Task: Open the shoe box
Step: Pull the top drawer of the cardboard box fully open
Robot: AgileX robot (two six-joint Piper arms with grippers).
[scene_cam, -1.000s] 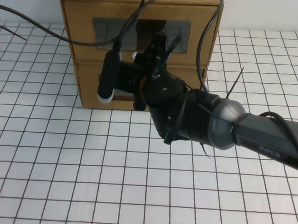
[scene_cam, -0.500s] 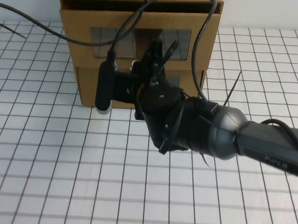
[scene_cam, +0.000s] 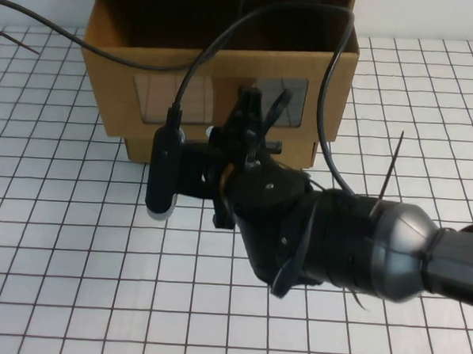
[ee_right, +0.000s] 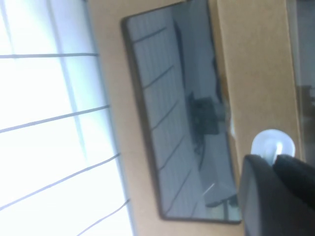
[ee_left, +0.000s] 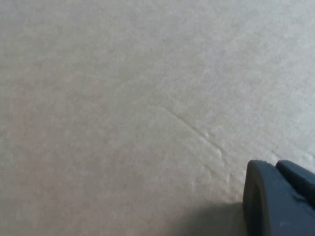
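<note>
Left gripper: I see it only in its own wrist view, close against plain cardboard. I cannot tell whether it is open or shut.
Box: it sits at the far middle of the counter, front towards me, base flat.
Lid: the front is pulled out towards me like a drawer and the dark inside shows above its flap. I judge it part open, not yet fully out.
Right gripper: it is at the middle of the flap, beside the window, jaws together and pinched on the small white knob as far as I can judge.
Risk, slip: the hold is thin. If I pull straight instead of along the hinge's arc, the cardboard may slide out and the lid drop shut.
Risk, drag: the box looks light, so a hard pull could tip it or drag it towards me.
Risk, cable: it loops across the lid's top edge and could snag there.
</note>
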